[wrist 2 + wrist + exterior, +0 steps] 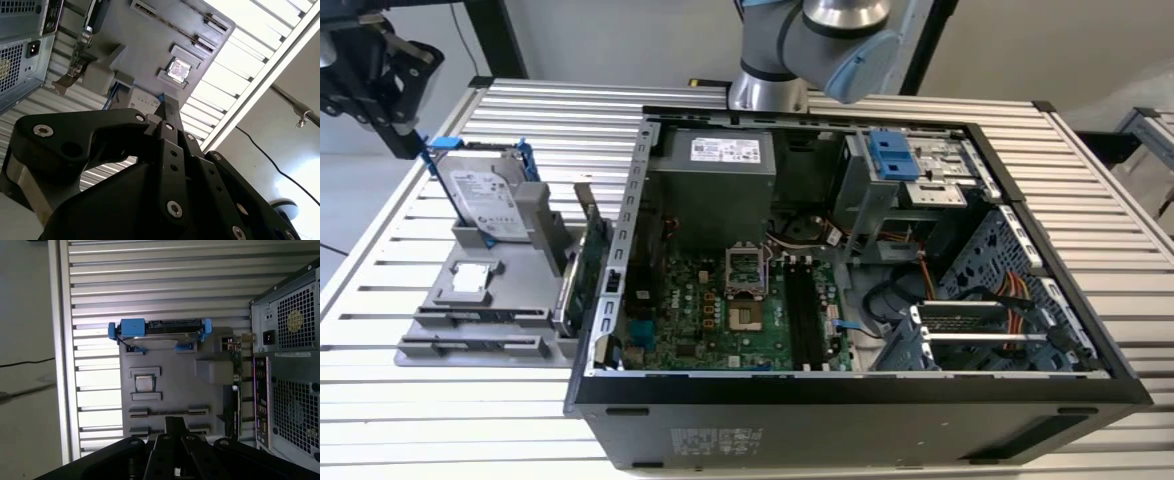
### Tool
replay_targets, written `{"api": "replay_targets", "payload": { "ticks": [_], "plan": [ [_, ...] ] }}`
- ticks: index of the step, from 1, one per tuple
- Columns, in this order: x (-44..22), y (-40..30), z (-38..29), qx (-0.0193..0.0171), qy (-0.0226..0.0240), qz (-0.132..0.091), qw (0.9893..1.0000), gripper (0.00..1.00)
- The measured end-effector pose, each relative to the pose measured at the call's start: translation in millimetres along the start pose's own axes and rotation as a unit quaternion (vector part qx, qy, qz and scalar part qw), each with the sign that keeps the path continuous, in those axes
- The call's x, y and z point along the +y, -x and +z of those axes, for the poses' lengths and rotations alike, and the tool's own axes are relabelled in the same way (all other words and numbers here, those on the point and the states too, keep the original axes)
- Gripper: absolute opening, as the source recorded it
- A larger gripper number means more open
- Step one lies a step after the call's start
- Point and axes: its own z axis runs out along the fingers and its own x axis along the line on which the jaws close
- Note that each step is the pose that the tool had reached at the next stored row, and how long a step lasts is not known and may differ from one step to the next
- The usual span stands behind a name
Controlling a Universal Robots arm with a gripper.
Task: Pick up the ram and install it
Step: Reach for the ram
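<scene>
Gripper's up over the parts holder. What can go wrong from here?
1. The hard drive stands upright in the holder, close by the gripper; a descent could clip it.
2. The ram lies thin and edge-on in its slot; a slightly off grasp may miss or tilt it.
3. The green card stands between the holder and the case; carrying across could snag it.
</scene>
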Motion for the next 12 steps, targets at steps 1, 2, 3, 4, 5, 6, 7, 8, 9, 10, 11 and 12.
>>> {"api": "replay_targets", "payload": {
  "ticks": [1,2,3,4,5,6,7,8,9,10,11,12],
  "plan": [
    [-0.9,0.1,0.0,0.0000,0.0000,0.000,1.0000,0.00],
    [-1.7,0.1,-0.1,0.0000,0.0000,0.000,1.0000,0.00],
    [-2.6,0.2,-0.1,0.0000,0.0000,0.000,1.0000,0.00],
    [-3.6,0.3,-0.1,0.0000,0.0000,0.000,1.0000,0.00],
    [-4.4,0.3,-0.2,0.0000,0.0000,0.000,1.0000,0.00],
    [-5.3,0.4,-0.3,0.0000,0.0000,0.000,1.0000,0.00],
    [-6.2,0.5,-0.3,0.0000,0.0000,0.000,1.0000,0.00],
    [-7.0,0.5,-0.4,0.0000,0.0000,0.000,1.0000,0.00],
    [-7.9,0.6,-0.4,0.0000,0.0000,0.000,1.0000,0.00],
    [-8.8,0.6,-0.4,0.0000,0.0000,0.000,1.0000,0.00],
    [-9.7,0.7,-0.4,0.0000,0.0000,0.000,1.0000,0.00],
    [-10.6,0.7,-0.5,0.0000,0.0000,0.000,1.0000,0.00]
  ]
}}
